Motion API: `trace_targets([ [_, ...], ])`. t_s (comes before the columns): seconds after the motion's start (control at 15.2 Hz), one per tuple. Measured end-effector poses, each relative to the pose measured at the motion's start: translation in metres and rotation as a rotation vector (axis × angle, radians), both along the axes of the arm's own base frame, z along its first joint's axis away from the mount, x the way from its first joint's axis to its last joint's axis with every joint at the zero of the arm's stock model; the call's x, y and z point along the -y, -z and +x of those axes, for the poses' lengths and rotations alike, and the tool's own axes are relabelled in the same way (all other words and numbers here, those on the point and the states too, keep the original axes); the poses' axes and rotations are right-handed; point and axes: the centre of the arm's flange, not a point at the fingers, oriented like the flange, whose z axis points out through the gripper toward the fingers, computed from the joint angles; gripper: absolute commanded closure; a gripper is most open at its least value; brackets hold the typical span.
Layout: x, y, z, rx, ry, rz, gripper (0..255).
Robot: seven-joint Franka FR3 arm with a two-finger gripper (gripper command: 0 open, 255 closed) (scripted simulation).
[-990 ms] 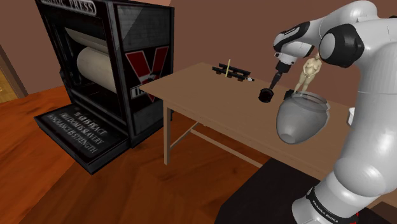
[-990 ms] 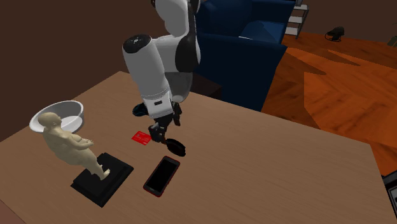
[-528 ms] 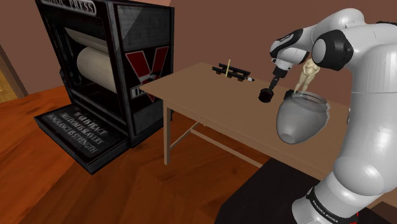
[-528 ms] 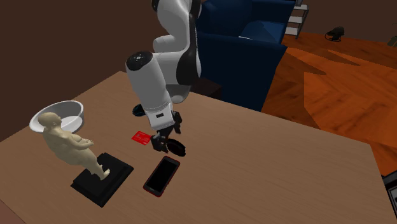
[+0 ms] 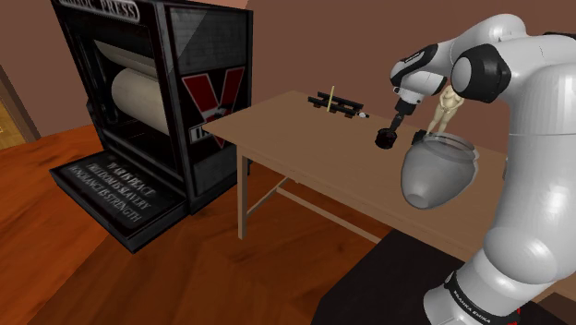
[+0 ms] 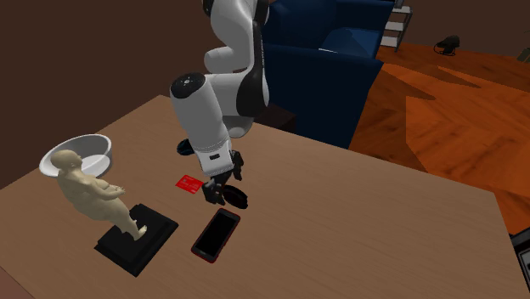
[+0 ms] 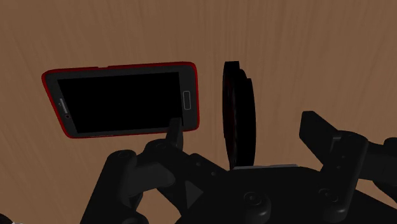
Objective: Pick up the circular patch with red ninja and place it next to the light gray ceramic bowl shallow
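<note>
Black and edge-on in the wrist view, the circular patch (image 7: pixel 238 95) stands upright between the two fingers of the pincer (image 6: pixel 218 193). The pincer is released: its fingers are spread, with a gap on either side of the patch, so neither grips it. Whether the patch's lower rim touches the wooden surface (image 6: pixel 365 229) I cannot tell.

In the second exterior view the patch shows at the fingertips, spreading toward their 4 o'clock, over the middle of the surface. A red-edged phone (image 6: pixel 216 234) with a dark screen lies flat at the patch's 7 o'clock, near it but apart. A small red card (image 6: pixel 188 183) lies at the pincer's 9 o'clock. The light grey bowl (image 6: pixel 95 146) is well apart from the patch, toward 10 o'clock, near the surface's edge. A tan figurine (image 6: pixel 85 188) on a black base (image 6: pixel 140 238) stands at the bowl's 5 o'clock, between bowl and phone.

In the shoulder view the patch hangs at the pincer's 7 o'clock, with the bowl at the patch's 4 o'clock.
</note>
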Motion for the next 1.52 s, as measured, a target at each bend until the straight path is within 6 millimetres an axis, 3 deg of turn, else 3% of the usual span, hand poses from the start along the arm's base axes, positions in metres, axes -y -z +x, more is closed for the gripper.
trace_targets([
  [0.07, 0.000, 0.000, 0.000, 0.000, 0.000, 0.000, 255],
  [0.79, 0.000, -0.003, 0.000, 0.000, 0.000, 0.000, 255],
  [1.52, 0.000, -0.057, 0.000, 0.000, 0.000, 0.000, 255],
])
